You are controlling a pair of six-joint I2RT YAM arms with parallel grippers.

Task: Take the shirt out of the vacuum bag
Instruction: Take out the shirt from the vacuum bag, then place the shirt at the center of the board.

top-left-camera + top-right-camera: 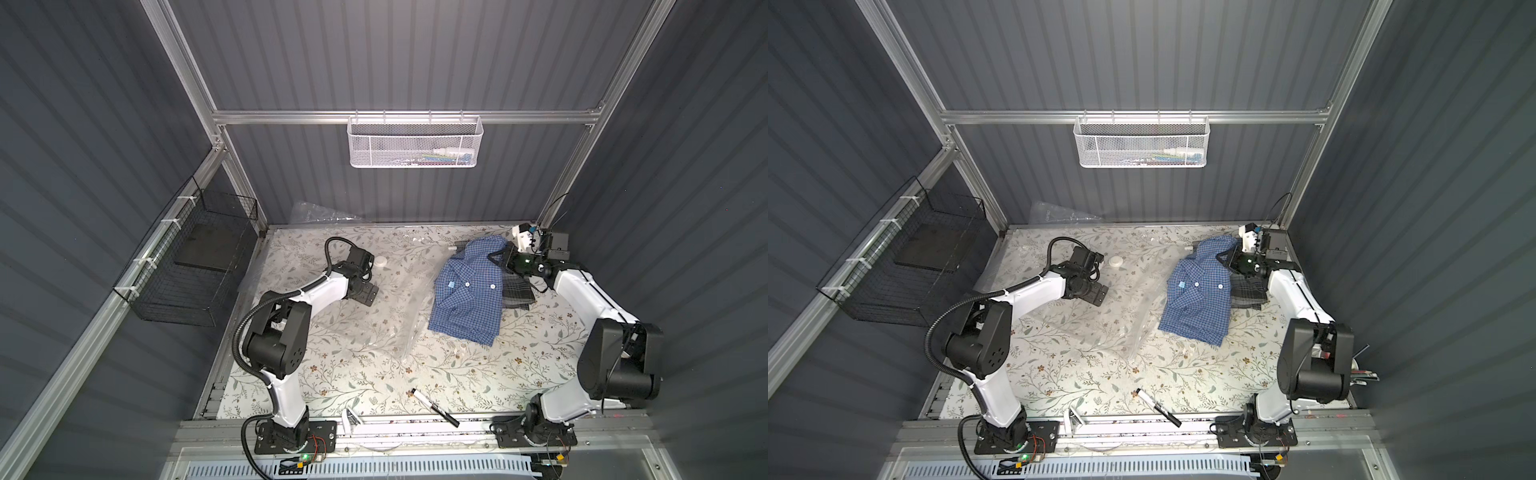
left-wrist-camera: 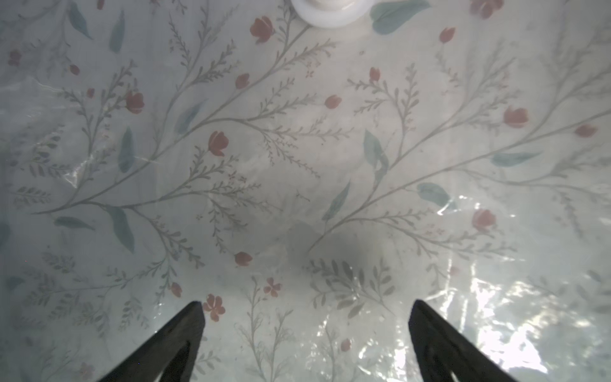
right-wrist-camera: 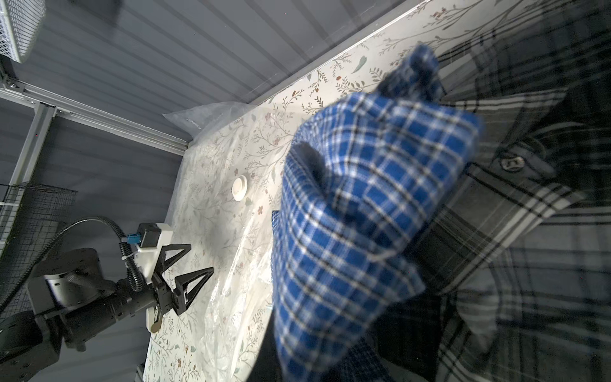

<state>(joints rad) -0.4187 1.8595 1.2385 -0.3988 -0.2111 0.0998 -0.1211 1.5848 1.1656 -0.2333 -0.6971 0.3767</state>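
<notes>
shirt: blue check, lies crumpled on the surface toward the right arm. it appears clear of the vacuum bag, with one edge meeting the clear film. right fingers: clamped narrow on the shirt's upper fold, likely to drag it free. left fingers: spread wide, holding nothing, low over the bag near the valve cap, probably to pin the film. a grey plaid cloth lies partly beneath the shirt.

Shirt heap right, marker front, open centre
</notes>
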